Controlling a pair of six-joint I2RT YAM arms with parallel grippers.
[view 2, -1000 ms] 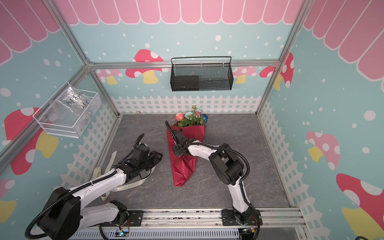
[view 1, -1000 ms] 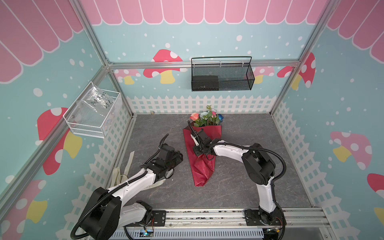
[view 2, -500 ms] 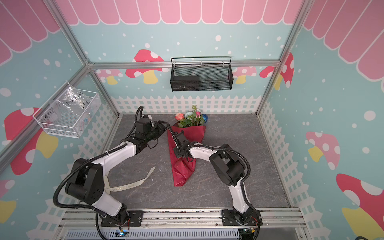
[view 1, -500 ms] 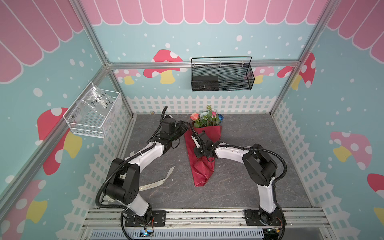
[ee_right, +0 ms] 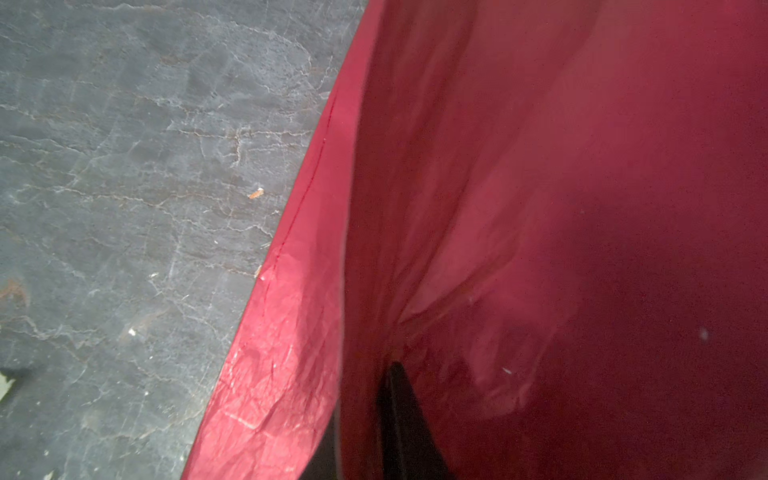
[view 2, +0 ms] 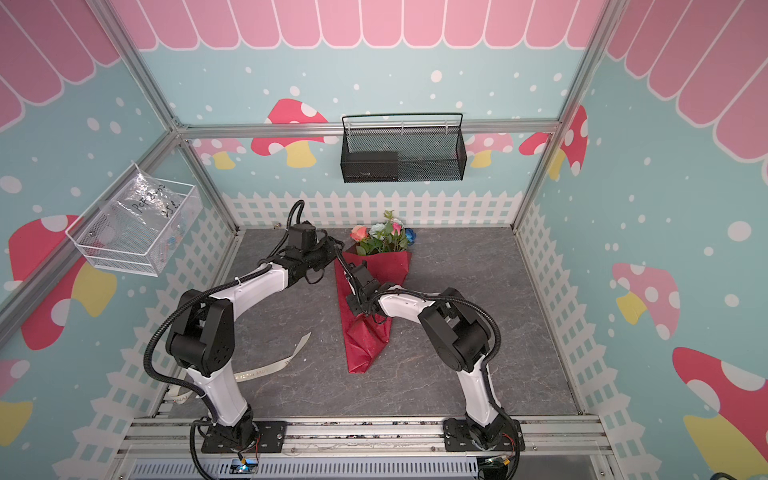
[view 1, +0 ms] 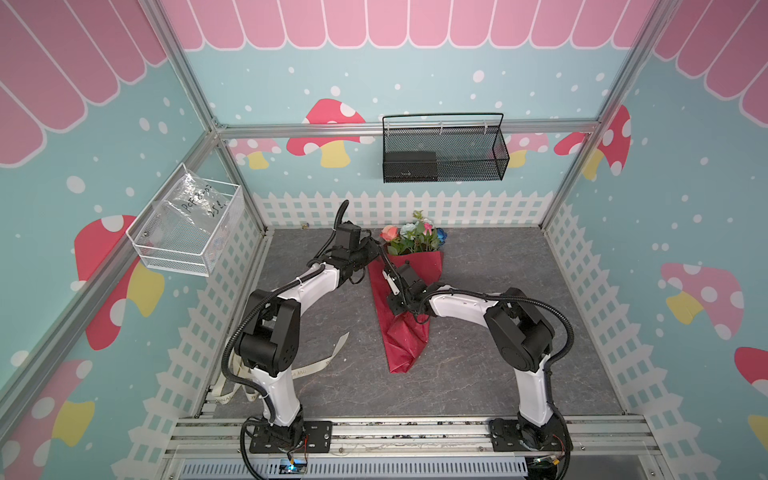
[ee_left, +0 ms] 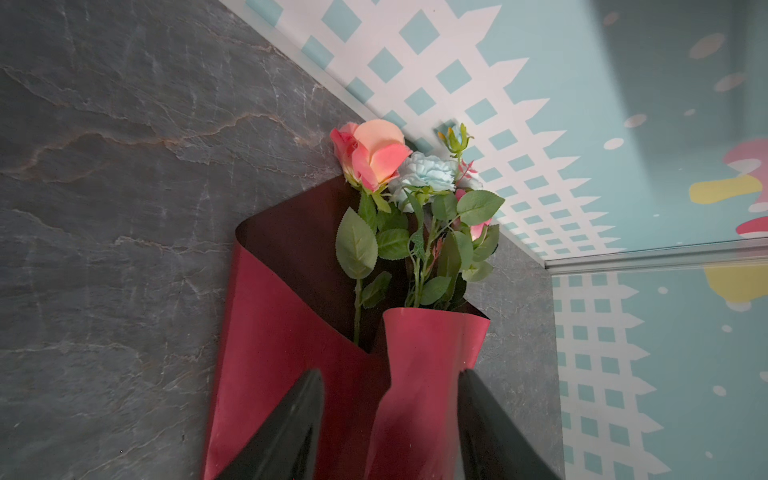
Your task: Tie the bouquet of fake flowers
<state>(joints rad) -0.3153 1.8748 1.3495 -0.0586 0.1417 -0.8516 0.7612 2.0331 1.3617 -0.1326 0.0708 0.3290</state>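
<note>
the bouquet of fake flowers (view 1: 405,340) lies on the grey tabletop (view 1: 498,266) around the middle. its pointed tail is toward the near edge and its blooms are close to the far wall. the red wrapping paper (view 2: 365,336) makes a long cone around the green stems. at the open far end a salmon rose (ee_left: 374,153), a pale blue bloom (ee_left: 428,174) and green leaves stick out. a deep blue rose (view 1: 442,237) shows at the right of the bunch in a top view.

the left gripper (ee_left: 390,374) reaches in from the left to the far left edge of the cone, just on the near side of the blooms. its jaws stand spread apart, with a raised fold of the red paper between the two black fingers (ee_left: 291,428). whether the pads press on that fold i cannot tell.

the right gripper (view 1: 394,303) comes in from the right over the middle of the cone. its jaws are pressed together, pinching a pleat of the red paper. in the right wrist view one dark finger (ee_right: 399,415) lies against the sheet with creases running to its tip, and the other is mostly hidden behind the paper.

a cream ribbon (view 1: 332,357) lies loose on the tabletop to the left of the cone's tail, apart from the bouquet and from both grippers.
</note>
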